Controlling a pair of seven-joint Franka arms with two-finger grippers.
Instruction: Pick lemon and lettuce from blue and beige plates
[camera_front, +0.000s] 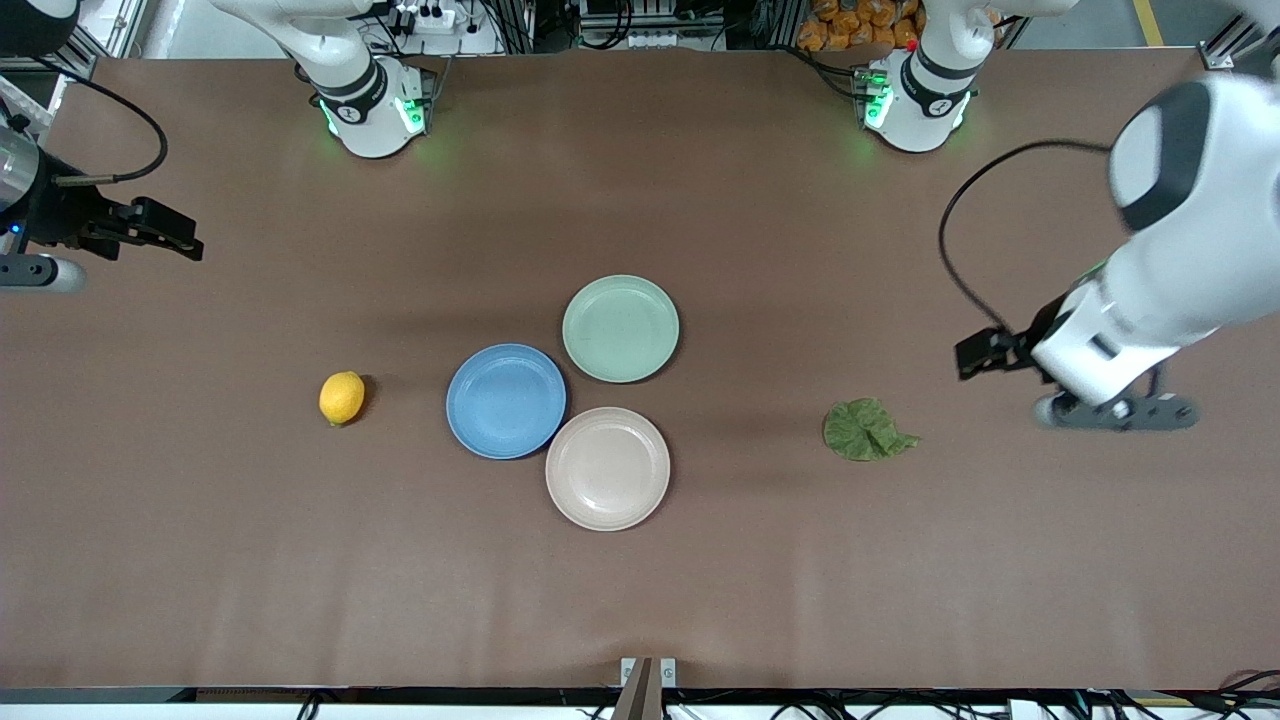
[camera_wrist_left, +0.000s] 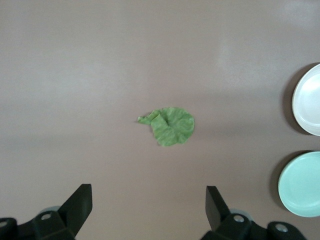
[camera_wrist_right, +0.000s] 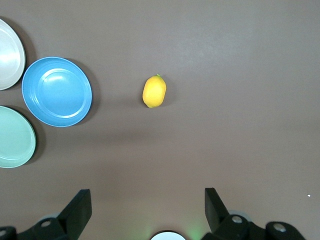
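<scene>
The lemon (camera_front: 342, 397) lies on the bare table, beside the blue plate (camera_front: 506, 401) toward the right arm's end. The lettuce (camera_front: 866, 430) lies flat on the table toward the left arm's end, apart from the beige plate (camera_front: 608, 468). Both plates are empty and touch each other. My left gripper (camera_front: 978, 354) hangs open and empty over the table past the lettuce (camera_wrist_left: 170, 126); its own view shows it as well (camera_wrist_left: 149, 205). My right gripper (camera_front: 180, 238) hangs open and empty over the table near the right arm's end, well apart from the lemon (camera_wrist_right: 154, 91); its own view shows it too (camera_wrist_right: 148, 207).
An empty mint-green plate (camera_front: 621, 328) sits farther from the front camera, close to the blue and beige plates. The two arm bases (camera_front: 375, 110) (camera_front: 915, 100) stand along the table's edge farthest from the front camera. The brown table (camera_front: 640, 580) surrounds everything.
</scene>
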